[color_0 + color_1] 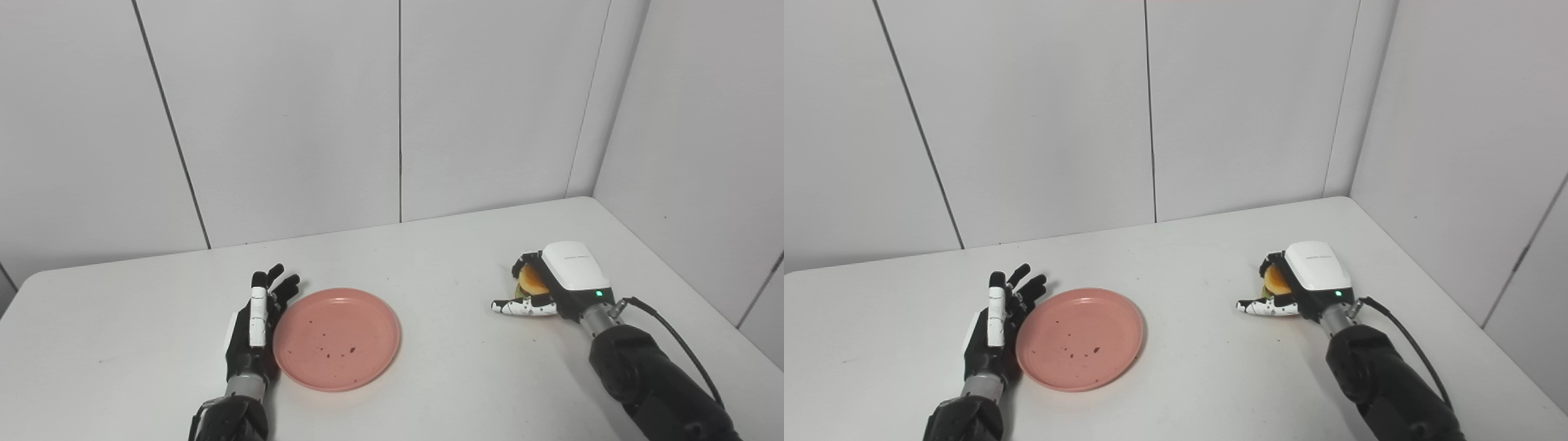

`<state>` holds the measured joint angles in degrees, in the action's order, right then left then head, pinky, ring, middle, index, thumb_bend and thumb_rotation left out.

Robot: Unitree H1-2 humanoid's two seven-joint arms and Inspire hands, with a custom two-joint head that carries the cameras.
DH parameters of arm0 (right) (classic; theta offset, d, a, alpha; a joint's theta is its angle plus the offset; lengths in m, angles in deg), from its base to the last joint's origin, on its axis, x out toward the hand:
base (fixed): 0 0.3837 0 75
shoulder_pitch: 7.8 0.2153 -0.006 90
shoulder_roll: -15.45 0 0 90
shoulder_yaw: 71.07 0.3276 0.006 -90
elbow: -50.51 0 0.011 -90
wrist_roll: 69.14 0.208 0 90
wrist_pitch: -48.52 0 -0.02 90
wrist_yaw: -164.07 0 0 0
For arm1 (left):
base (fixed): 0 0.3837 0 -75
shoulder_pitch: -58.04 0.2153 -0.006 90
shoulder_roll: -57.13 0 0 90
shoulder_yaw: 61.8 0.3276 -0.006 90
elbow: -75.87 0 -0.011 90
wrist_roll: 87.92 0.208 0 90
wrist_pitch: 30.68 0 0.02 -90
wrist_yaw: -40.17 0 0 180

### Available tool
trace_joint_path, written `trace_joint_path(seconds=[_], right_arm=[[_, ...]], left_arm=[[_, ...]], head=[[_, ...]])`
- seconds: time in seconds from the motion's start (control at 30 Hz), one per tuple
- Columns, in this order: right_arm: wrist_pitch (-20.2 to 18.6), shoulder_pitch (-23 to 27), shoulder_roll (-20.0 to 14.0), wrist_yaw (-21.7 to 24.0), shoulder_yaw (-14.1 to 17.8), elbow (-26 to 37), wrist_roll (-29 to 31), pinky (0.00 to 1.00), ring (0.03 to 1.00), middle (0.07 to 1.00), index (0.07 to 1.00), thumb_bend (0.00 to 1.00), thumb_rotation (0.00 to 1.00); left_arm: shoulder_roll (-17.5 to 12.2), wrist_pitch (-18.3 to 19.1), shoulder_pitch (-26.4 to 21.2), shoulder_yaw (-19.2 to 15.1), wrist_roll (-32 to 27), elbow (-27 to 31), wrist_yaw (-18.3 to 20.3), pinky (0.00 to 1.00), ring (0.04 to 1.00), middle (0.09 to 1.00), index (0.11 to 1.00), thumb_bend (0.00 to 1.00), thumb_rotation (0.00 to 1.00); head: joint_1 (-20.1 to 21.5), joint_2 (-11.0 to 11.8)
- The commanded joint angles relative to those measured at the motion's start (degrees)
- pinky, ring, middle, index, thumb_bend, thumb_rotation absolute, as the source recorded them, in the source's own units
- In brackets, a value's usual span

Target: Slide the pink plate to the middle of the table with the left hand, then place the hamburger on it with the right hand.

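Near edge, left: my left hand (257, 321) stands on its side with fingers straight and apart, holding nothing, its palm against the plate's left rim.
Plate (337, 338): pink, shallow, flat on the table (429, 257), left of centre, with a few dark crumbs in it; it looks stiff, light and smooth, so I judge it will slide easily on a sideways push at the rim.
Farther right: my right hand (1298, 282) is curled over the burger (1274, 280), thumb stretched along the table in front; I cannot tell if the grip is closed.
Burger: soft bun, likely squashy and loose in layers; I judge a gentle hold around its sides is best.
Plate to burger: well apart.
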<state>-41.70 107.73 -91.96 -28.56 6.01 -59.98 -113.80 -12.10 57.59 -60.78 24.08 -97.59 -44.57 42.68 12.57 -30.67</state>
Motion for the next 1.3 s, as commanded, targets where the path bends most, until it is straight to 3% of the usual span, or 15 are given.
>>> trace_joint_path(seconds=[0.0, 0.2, 0.4, 0.5, 0.57, 0.9, 1.27], right_arm=[[0.6, 3.0, -1.9, 0.2, 1.5, 3.5, 0.3, 0.38, 0.432, 0.509, 0.499, 0.63, 0.68], [-2.0, 4.6, -0.3, 4.8, 2.0, 11.4, -0.9, 0.39, 0.459, 0.527, 0.495, 0.64, 0.69], [-2.1, 6.2, 2.2, 7.4, 1.9, 15.6, -1.4, 0.37, 0.443, 0.507, 0.492, 0.62, 0.64], [-1.1, 7.1, 3.5, 7.8, 1.6, 16.4, -1.6, 0.38, 0.450, 0.514, 0.490, 0.64, 0.70], [-0.3, 7.5, 4.4, 7.6, 1.5, 16.4, -1.4, 0.34, 0.409, 0.496, 0.483, 0.64, 0.72], [3.2, 11.0, 7.9, 6.0, -0.9, 12.4, -1.7, 0.31, 0.386, 0.474, 0.487, 0.66, 0.77], [4.6, 14.4, 12.9, 5.6, -2.9, 8.7, -1.1, 0.35, 0.409, 0.489, 0.514, 0.69, 0.81]], left_arm=[[0.6, 0.0, -0.7, 0.5, 0.3, 0.4, -0.1, 1.00, 0.868, 0.815, 0.854, 0.97, 0.94], [0.8, 0.2, -0.4, 0.8, 0.9, 0.9, -0.7, 0.97, 0.860, 0.812, 0.849, 0.97, 0.95], [1.1, 0.1, -0.3, 0.9, 1.1, 1.0, -0.9, 0.97, 0.863, 0.820, 0.848, 0.96, 0.95], [1.4, 0.2, -0.1, 1.2, 1.8, 1.3, -1.3, 0.95, 0.857, 0.816, 0.847, 0.96, 0.95], [1.7, 0.1, 0.0, 1.5, 2.3, 1.4, -1.6, 0.95, 0.851, 0.814, 0.848, 0.95, 0.96], [3.2, -0.5, -0.4, 2.7, 3.5, 0.8, -3.2, 1.00, 0.845, 0.789, 0.839, 0.95, 0.97], [4.1, -1.5, -0.9, 2.5, 3.5, -0.3, -4.1, 1.00, 0.843, 0.773, 0.836, 0.93, 0.95]], head=[[0.0, 0.0], [-0.8, 0.2], [-2.6, 0.4], [-4.1, 0.6], [-5.1, 0.7], [-10.0, 0.5], [-13.4, 0.3]])
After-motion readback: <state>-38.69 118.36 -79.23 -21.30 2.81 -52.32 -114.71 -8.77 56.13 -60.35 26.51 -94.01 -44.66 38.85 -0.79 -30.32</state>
